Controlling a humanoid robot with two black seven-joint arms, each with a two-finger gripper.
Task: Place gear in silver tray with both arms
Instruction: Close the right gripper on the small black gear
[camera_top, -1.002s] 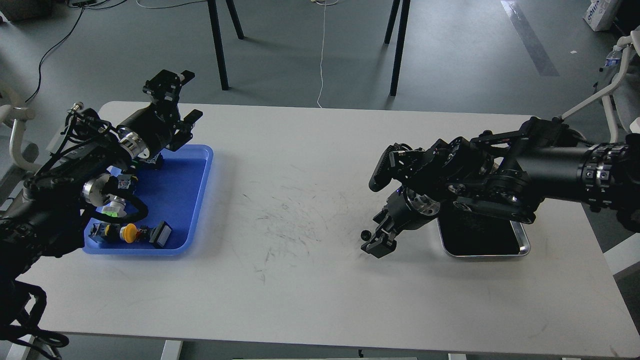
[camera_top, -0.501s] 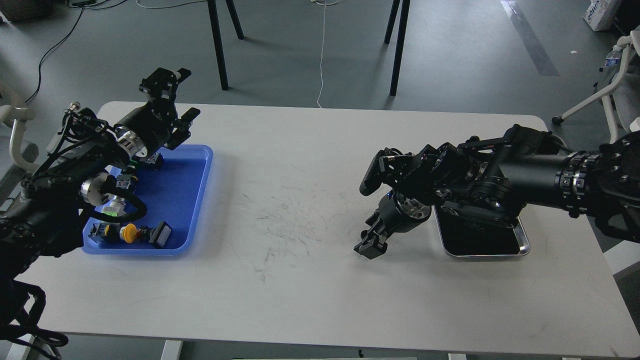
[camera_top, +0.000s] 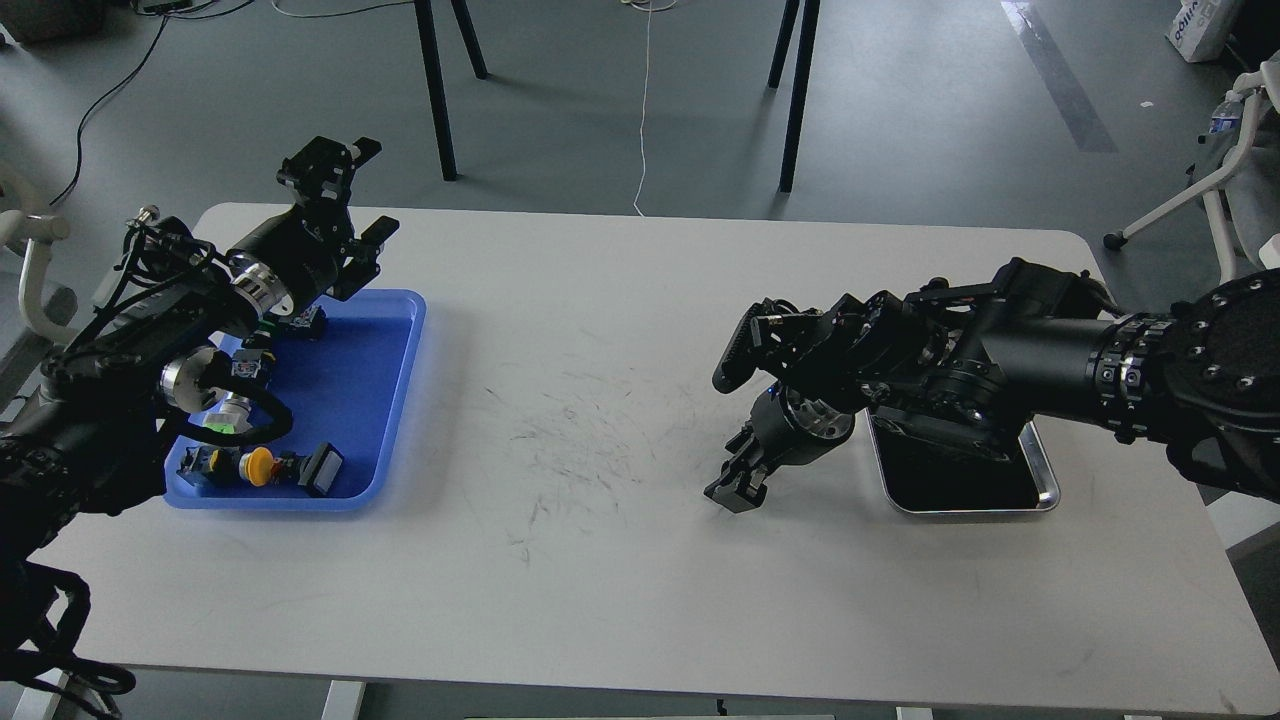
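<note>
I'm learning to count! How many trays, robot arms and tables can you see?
Trays: 2, the blue tray and the silver tray.
Robot arms: 2, ending in the left gripper and the right gripper.
Tables: 1, the white table.
Total: 5.

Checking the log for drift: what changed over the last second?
The right gripper slid leftward over the table, away from the silver tray. The left gripper shifted slightly above the blue tray. Trays and parts stayed put.
</note>
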